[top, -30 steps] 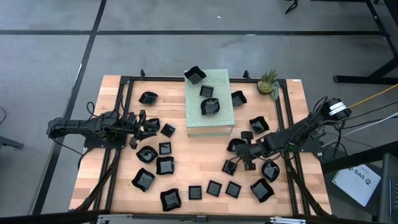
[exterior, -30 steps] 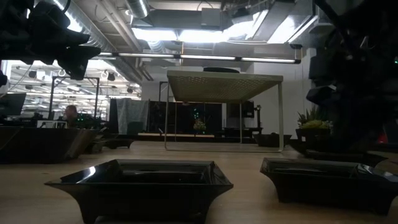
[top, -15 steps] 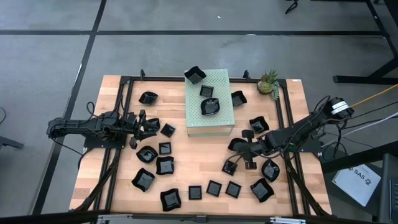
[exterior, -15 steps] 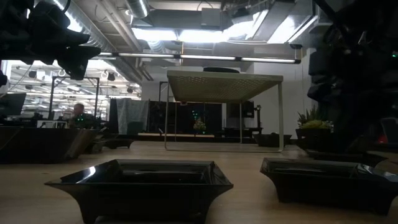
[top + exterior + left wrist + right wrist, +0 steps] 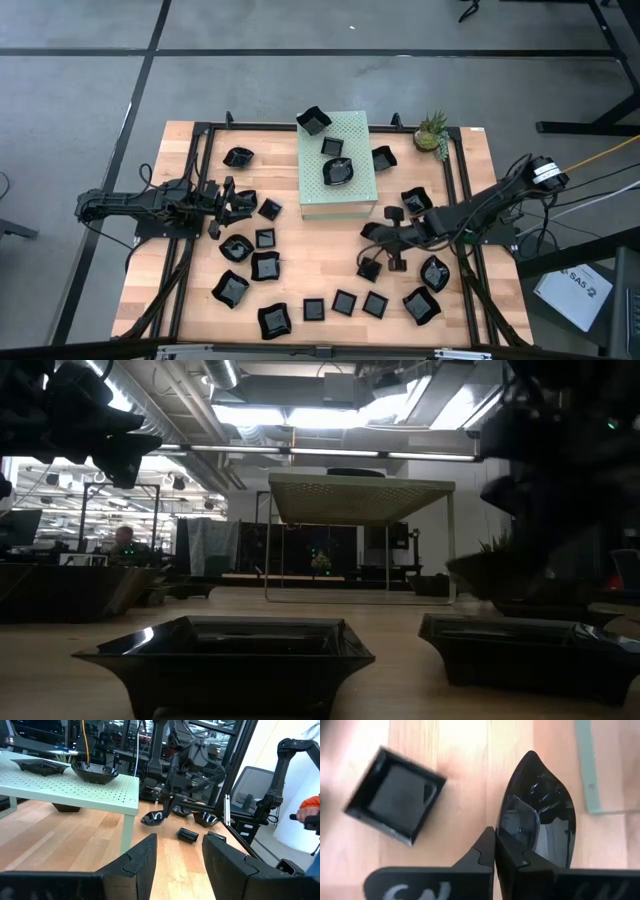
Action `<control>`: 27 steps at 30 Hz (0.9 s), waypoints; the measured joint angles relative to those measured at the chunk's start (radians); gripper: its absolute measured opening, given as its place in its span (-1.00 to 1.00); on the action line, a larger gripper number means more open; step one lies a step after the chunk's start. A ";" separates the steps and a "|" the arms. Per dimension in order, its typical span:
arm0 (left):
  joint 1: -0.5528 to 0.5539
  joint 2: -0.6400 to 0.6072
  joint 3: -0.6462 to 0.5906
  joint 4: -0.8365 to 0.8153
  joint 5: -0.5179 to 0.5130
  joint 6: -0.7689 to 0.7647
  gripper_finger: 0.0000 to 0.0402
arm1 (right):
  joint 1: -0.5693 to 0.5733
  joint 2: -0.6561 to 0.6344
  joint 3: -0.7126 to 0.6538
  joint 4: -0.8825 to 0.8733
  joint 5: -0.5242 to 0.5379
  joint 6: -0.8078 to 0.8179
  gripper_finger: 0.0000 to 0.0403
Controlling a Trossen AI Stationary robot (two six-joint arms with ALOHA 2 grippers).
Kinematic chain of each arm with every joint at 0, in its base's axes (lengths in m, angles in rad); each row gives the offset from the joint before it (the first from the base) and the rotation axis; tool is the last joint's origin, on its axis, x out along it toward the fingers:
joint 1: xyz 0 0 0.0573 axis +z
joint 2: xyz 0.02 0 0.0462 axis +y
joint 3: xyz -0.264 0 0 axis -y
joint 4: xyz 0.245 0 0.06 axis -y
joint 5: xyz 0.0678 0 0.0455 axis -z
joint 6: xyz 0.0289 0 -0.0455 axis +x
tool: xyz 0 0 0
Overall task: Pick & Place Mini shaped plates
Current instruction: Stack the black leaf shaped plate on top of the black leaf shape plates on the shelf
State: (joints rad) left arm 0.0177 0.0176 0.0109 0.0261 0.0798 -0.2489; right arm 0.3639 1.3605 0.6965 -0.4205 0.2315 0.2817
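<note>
A glossy black wavy-rimmed plate point(image 5: 540, 815) is pinched by its rim between the closed fingers of the right pincer point(image 5: 495, 851), and it hangs clear of the wooden desk point(image 5: 200, 310) at the right-centre of the board, just off the near right corner of the pale green perforated box point(image 5: 340, 185); the left wrist view shows the same plate point(image 5: 156, 818) tilted in the air below the right arm. Directly beside it on the desk lies a small square plate point(image 5: 395, 802), flat and apart from the held one. More black plates are scattered over the desk, a row of square ones point(image 5: 345, 302) along the near edge and wavy ones point(image 5: 232, 290) to the left, while three plates sit on top of the box, one of them point(image 5: 313, 121) overhanging its far left corner. The left pincer point(image 5: 232, 203) is held well above the left side of the desk and several plates, its fingers point(image 5: 135, 862) spread apart and gripping nothing. A small spiky plant point(image 5: 433, 131) stands at the far right corner of the desk.
</note>
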 joint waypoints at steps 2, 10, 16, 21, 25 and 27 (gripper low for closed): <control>0.000 0.000 0.000 0.000 0.000 0.000 -0.24 | 0.000 0.000 0.034 -0.008 -0.003 0.005 -0.98; 0.000 0.000 0.000 0.000 0.000 0.000 -0.24 | 0.001 0.042 0.193 -0.026 -0.090 0.025 -0.98; 0.000 0.000 0.000 0.000 0.000 0.000 -0.24 | 0.001 0.142 0.331 -0.030 -0.145 0.030 -0.98; 0.000 0.000 0.000 0.000 0.000 0.000 -0.24 | 0.000 0.209 0.458 -0.027 -0.153 0.000 -0.98; 0.000 0.000 0.000 0.000 0.000 0.000 -0.24 | 0.000 0.250 0.549 -0.026 -0.157 -0.039 -0.98; 0.000 0.000 0.000 0.000 0.000 0.000 -0.24 | 0.000 0.269 0.588 -0.026 -0.167 -0.058 -0.98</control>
State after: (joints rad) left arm 0.0174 0.0177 0.0109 0.0261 0.0799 -0.2489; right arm 0.3640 1.6294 1.2842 -0.4469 0.0642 0.2242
